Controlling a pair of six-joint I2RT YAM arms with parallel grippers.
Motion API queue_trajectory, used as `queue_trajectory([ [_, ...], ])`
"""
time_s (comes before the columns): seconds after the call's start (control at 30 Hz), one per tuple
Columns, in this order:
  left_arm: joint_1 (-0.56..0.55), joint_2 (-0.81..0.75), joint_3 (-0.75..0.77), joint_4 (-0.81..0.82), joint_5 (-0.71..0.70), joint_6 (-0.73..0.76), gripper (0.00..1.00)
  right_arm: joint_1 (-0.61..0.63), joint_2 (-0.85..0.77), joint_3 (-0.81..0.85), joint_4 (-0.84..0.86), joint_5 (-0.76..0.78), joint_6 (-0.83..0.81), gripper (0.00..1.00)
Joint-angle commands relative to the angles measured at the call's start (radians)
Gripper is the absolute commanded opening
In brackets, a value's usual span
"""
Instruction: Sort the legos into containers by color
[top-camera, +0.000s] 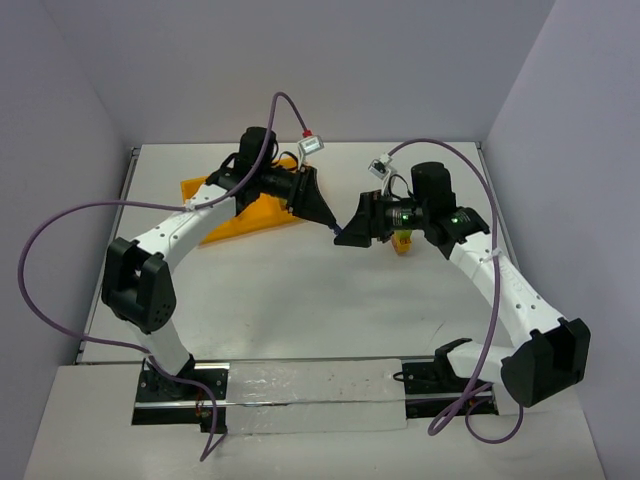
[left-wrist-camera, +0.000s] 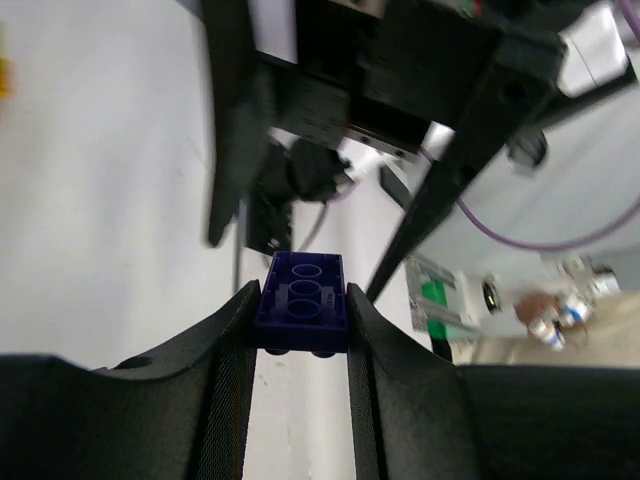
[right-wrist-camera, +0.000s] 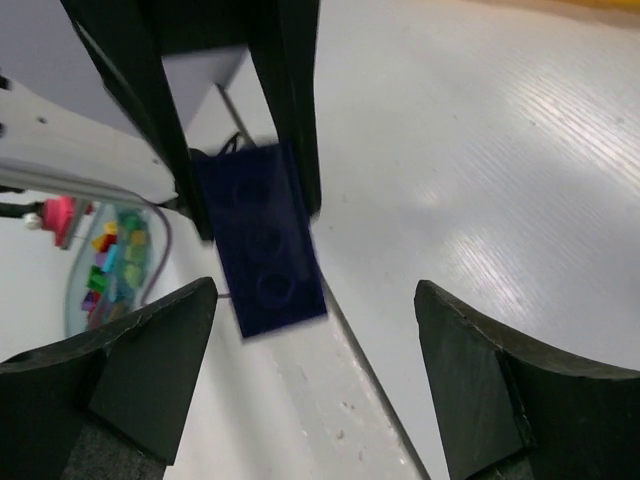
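Over table centre: left hand pinches purple brick (right hand agape).

No legible text, label, brand, number or sign in any view.

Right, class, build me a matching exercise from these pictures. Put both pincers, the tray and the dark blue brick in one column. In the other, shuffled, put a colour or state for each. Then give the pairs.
Column one:
1 left pincer
2 right pincer
3 tray
4 dark blue brick

Column two:
A orange-yellow
B open wide, holding nothing
C gripped from two sides
D shut on a brick

Pairs: 1-D; 2-B; 3-A; 4-C
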Motion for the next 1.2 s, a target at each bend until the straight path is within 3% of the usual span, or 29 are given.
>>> queue_trajectory([
  [0.0, 0.092, -0.056, 0.093, -0.178, -0.184, 0.077, 0.00, -0.006, -0.032, 0.111, -0.234, 0.170, -0.166, 0.88],
  [0.13, 0.191, -0.080, 0.169, -0.352, -0.525, 0.106, 0.00, -0.009, -0.086, 0.131, -0.304, 0.363, -0.191, 0.88],
  [0.2, 0.224, -0.089, 0.189, -0.422, -0.908, 0.065, 0.00, -0.009, -0.130, 0.112, -0.279, 0.521, -0.145, 0.88],
  [0.3, 0.269, -0.106, 0.186, -0.468, -1.264, -0.014, 0.00, -0.009, -0.186, 0.065, -0.209, 0.680, -0.093, 0.88],
  [0.47, 0.334, -0.093, 0.135, -0.460, -1.567, -0.027, 0.00, -0.012, -0.220, 0.022, -0.145, 0.804, -0.015, 0.88],
  [0.7, 0.426, -0.016, 0.112, -0.391, -1.570, -0.003, 0.00, -0.014, -0.207, -0.007, -0.146, 0.829, 0.011, 0.88],
  [1.07, 0.435, 0.073, 0.050, -0.346, -1.579, -0.028, 0.01, -0.017, -0.189, -0.001, -0.183, 0.909, 0.025, 0.89],
  [1.17, 0.435, 0.076, 0.026, -0.347, -1.594, -0.039, 0.18, -0.019, -0.174, 0.007, -0.195, 0.943, 0.038, 0.89],
])
